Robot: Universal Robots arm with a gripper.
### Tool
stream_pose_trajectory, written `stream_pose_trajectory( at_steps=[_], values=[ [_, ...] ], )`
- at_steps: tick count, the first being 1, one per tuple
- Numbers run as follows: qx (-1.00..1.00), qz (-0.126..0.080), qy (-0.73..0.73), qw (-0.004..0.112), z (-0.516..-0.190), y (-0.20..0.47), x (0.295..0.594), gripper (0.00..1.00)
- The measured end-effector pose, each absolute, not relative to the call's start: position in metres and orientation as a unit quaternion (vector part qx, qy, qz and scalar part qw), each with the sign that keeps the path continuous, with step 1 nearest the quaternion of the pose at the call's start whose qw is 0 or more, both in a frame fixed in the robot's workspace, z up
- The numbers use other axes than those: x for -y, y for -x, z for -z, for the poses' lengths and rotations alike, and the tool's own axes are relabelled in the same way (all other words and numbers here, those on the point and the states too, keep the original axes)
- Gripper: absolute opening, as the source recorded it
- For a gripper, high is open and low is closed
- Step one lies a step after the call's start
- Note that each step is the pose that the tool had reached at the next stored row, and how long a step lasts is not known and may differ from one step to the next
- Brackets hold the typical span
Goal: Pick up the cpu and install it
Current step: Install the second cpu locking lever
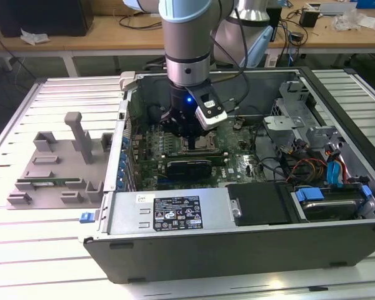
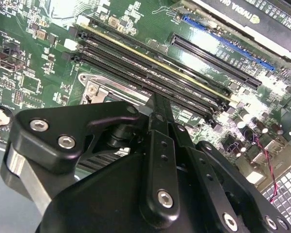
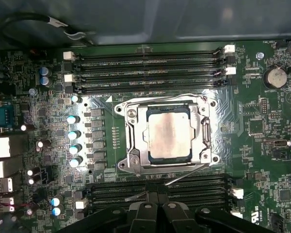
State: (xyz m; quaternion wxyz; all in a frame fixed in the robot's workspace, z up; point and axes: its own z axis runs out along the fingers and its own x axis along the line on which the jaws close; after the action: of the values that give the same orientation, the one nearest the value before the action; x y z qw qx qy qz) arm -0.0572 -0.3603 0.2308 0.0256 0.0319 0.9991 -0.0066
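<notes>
The cpu (image 3: pixel 169 133) already sits seated in the socket frame (image 3: pixel 167 137) on the motherboard (image 3: pixel 262 126), framed square so its pins align. The claw (image 3: pixel 157 196) hovers just beside that frame, fingers closed together, gripping nothing, inside the computer case (image 1: pixel 175 215).

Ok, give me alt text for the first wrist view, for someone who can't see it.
A shiny silver cpu sits inside the square metal socket frame at the middle of a green motherboard. Black memory slots run along two opposite sides of the frame, and the black pincer reaches in beside one set.
</notes>
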Motion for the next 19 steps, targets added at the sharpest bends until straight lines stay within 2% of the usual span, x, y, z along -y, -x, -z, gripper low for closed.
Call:
stream_pose_trajectory(
  at_steps=[13,16,19],
  values=[
    [-0.999,0.004,-0.032,0.026,-0.229,0.066,0.361,0.11],
    [-0.999,-0.011,-0.032,0.025,-0.226,0.068,0.366,0.11],
    [-0.999,-0.013,-0.032,0.025,-0.225,0.068,0.367,0.11]
  ],
)
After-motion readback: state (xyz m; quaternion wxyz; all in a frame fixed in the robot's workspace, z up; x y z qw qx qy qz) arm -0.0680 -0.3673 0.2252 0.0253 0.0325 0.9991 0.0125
